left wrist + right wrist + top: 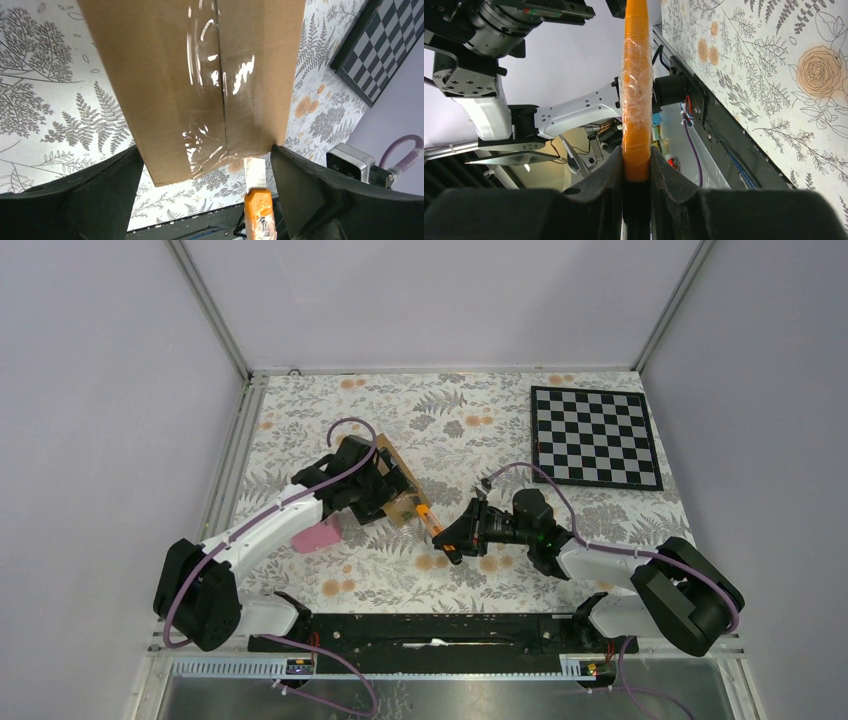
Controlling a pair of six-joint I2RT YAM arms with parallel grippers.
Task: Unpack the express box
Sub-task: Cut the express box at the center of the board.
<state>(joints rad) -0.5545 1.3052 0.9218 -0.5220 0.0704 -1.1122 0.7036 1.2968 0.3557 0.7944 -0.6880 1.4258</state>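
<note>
We judge tape-cutting is in hand: our left claw [207, 172] is open around the express box [175, 75], our right claw [636, 167] pinches the orange cutter [636, 100]; next, slice the taped seam between the left fingers.

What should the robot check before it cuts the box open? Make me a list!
1. Left tool holds the express box on both sides: not ok, it is open.
2. Right tool pinches the orange cutter: ok.
3. Tape over the seam is in view and uncut: ok.
4. Cutter tip lined up with the seam: not ok, it sits to one side in the left wrist view.
5. Tip touching the cardboard: cannot tell.
</note>
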